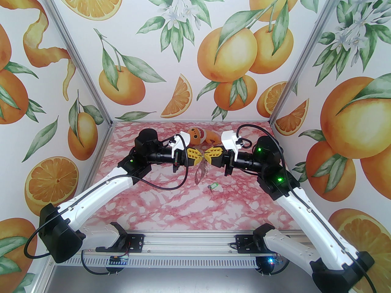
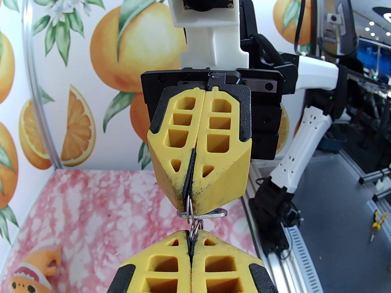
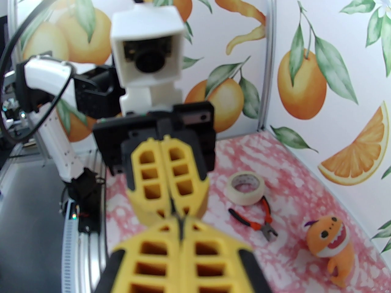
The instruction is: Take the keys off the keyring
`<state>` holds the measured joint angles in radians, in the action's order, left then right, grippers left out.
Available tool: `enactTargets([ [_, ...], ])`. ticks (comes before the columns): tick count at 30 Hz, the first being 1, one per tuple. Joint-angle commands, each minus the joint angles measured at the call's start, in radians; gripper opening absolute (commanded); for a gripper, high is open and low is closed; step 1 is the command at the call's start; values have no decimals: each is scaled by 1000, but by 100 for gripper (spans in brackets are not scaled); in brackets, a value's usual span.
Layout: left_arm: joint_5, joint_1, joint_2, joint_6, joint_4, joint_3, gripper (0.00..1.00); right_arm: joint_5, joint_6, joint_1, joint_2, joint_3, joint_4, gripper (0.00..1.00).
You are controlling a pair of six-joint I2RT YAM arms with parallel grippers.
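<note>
The left gripper (image 1: 201,157) and right gripper (image 1: 208,158) meet tip to tip just below the middle of the top view, above the pink marbled table (image 1: 171,212). Both have their yellow fingers pressed together. In the left wrist view each pinches one of the thin wire rings (image 2: 195,224) of the keyring (image 1: 199,172), the rings linked in the small gap between the two tips. The keyring's dark grey loop hangs below that gap, off the table. The green key tag (image 1: 213,186) lies loose on the table, just below and right of the loop. In the right wrist view a roll of beige tape (image 3: 246,188), red-handled pliers (image 3: 253,220) and an orange plush toy (image 3: 331,249) sit at lower right.
</note>
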<state>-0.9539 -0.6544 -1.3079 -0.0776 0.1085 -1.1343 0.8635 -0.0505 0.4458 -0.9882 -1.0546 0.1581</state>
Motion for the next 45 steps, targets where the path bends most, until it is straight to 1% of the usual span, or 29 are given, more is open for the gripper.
enactTargets([
  [1, -14, 19, 34, 13, 11, -1, 0, -44, -14, -2, 31, -15, -28, 0],
  [5, 13, 28, 55, 91, 98, 25, 0, -64, -28, -5, 46, 1, -17, 0],
  [15, 73, 29, 85, 156, 149, 39, 0, -88, -78, -6, 58, 23, 50, 0],
  [19, 70, 29, 82, 206, 224, 48, 0, -88, -97, -6, 45, 30, 74, 0],
  [24, 53, 29, 61, 223, 241, 37, 0, -109, -100, -6, 31, 40, 79, 0],
  [28, 70, 29, 64, 230, 270, 45, 0, -178, -100, -6, 17, 45, 102, 0],
  [31, 63, 29, 62, 235, 300, 52, 0, -188, -88, -6, 6, 55, 101, 0],
  [33, 60, 28, 52, 226, 279, 42, 0, -193, -74, -6, -4, 53, 102, 0],
  [36, 53, 29, 47, 216, 291, 52, 0, -176, -37, -6, -2, 50, 73, 0],
  [38, 100, 30, 48, 187, 239, 52, 0, -195, -16, -6, 17, 68, 40, 0],
  [40, 161, 41, 46, 181, 165, 46, 0, -285, 16, -10, 24, 70, 50, 0],
  [42, 250, 48, 51, 173, 130, 82, 0, -345, 109, -22, 15, 66, 61, 0],
  [44, 315, 66, 51, 208, 168, 145, 0, -399, 181, -25, 2, 75, 80, 0],
  [45, 355, 76, 48, 226, 167, 169, 0, -452, 221, -25, 3, 94, 86, 0],
])
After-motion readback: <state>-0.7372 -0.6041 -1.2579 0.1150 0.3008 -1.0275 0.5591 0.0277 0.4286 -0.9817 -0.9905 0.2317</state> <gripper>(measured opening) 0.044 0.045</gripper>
